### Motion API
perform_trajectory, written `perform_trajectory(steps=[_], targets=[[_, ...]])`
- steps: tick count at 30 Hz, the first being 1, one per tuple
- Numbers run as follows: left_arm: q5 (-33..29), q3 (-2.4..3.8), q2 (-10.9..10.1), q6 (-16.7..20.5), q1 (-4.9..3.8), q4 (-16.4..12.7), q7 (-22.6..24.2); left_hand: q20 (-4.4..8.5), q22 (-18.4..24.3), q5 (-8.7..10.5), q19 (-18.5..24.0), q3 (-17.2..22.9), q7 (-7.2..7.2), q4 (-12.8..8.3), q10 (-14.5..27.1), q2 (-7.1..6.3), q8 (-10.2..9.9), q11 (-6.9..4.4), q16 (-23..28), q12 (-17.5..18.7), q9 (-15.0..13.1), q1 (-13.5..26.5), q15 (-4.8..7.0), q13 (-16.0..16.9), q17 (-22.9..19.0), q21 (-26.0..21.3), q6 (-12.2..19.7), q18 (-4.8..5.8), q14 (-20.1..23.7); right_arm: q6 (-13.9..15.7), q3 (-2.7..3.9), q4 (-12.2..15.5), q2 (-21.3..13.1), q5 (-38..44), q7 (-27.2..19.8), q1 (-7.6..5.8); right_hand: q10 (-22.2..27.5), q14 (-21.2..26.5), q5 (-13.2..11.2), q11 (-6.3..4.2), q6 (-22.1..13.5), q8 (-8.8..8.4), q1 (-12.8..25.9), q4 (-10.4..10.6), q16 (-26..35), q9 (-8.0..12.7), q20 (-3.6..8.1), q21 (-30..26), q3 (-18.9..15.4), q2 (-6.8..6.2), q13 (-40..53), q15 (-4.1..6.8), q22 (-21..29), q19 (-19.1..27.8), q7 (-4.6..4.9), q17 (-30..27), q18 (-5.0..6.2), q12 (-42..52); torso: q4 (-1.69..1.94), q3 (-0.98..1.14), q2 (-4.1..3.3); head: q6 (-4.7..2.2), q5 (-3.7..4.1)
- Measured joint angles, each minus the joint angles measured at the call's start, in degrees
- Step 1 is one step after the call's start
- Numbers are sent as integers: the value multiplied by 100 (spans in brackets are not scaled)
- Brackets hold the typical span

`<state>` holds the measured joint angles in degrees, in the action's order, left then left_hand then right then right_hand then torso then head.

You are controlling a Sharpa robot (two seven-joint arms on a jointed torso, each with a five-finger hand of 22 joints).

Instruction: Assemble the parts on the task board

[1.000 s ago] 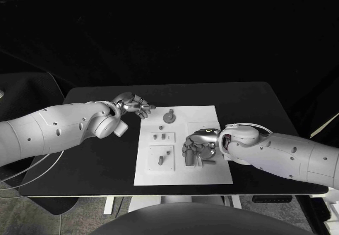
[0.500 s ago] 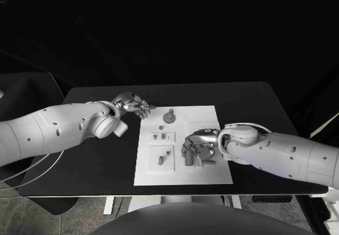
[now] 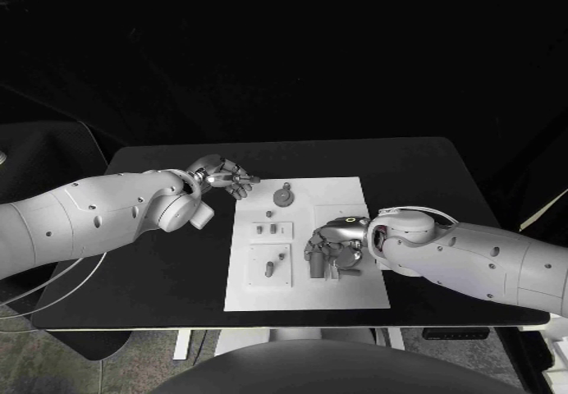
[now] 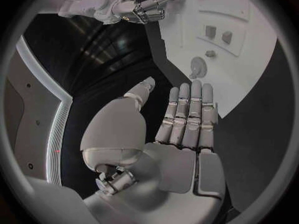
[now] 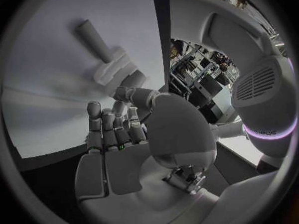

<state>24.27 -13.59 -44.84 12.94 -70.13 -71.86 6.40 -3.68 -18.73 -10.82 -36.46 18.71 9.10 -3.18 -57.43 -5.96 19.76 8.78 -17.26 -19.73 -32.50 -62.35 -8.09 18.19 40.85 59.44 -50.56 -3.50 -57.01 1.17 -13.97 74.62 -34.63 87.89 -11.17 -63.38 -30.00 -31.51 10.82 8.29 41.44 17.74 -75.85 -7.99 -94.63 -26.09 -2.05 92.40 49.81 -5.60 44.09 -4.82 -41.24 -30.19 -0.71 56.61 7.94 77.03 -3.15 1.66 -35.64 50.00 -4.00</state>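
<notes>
On the black bench (image 3: 166,271) the white task board (image 3: 355,291) lies at the middle, and every place below is given from it. From the head view, the left hand (image 3: 222,176) sits just off the board's far left corner, over bare bench, while the right hand (image 3: 332,248) hangs over the board's right half, toward its near side. Small grey parts stand on the board: a round-headed part (image 3: 284,195) near the far edge, short pegs (image 3: 270,231) on the left-centre raised plate, and a slanted pin (image 3: 270,267) on the near-left plate.

The left wrist view adds what the head view hides: the left hand's fingers (image 4: 190,112) lie straight and side by side, thumb apart, holding nothing, with their tips at the board's edge near the round-headed part (image 4: 198,67). It also shows the right hand (image 4: 134,10) across the board.

The right wrist view shows the right hand's fingers (image 5: 109,127) curled down toward the board surface, with a grey stepped block (image 5: 115,69) carrying a slanted peg (image 5: 93,34) lying on the board just beyond the fingertips. Whether those fingers touch or hold anything I cannot tell.

Open bench runs wide to the left of the board and beyond its far edge; its near edge sits close to the bench's front edge.
</notes>
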Motion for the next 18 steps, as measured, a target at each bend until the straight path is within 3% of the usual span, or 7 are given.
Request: perform_trajectory(steps=[4, 9, 18], targets=[[0, 0, 9, 0, 0, 5, 0, 0, 0, 0, 0, 0, 0, 0, 0, 0, 0, 0, 0, 0, 0, 0, 0, 0, 0, 0, 0, 0, 0, 9, -5, -8, -5, 12, 42, 5, 41, 1, 1, 0, -103, -25, 14, 0, 0, 9, 21, 0, -32, -44, -5, -1, 4, 20, -1, 0, -1, -4, -1, 1, -2, 0, 10], [1, 0, 11, -1, 0, 8, -1, 0, 0, 0, 0, 0, 0, 0, 0, 0, 0, 0, 0, 0, 0, 0, 0, 0, 0, 0, 0, 0, 0, 36, -6, 0, -32, 22, 57, 10, 82, 54, 1, 0, -295, -67, 21, 1, 0, 38, 21, 0, -33, -51, 2, -13, 8, 20, -70, 0, 0, -5, 0, 2, -2, 0, 18], [2, 0, 10, -1, 0, 15, -1, 0, 1, 0, 0, 0, 0, 0, 0, 0, 0, 0, 0, 0, 0, 0, 0, 0, 1, 0, 0, 0, 0, 255, -9, 81, -165, 0, 9, 11, 82, 54, 1, 0, -314, -68, -2, 1, 0, 44, 20, 31, -32, -74, 2, -13, 8, 20, -52, 1, 0, -4, 0, 1, -2, 0, 21]])
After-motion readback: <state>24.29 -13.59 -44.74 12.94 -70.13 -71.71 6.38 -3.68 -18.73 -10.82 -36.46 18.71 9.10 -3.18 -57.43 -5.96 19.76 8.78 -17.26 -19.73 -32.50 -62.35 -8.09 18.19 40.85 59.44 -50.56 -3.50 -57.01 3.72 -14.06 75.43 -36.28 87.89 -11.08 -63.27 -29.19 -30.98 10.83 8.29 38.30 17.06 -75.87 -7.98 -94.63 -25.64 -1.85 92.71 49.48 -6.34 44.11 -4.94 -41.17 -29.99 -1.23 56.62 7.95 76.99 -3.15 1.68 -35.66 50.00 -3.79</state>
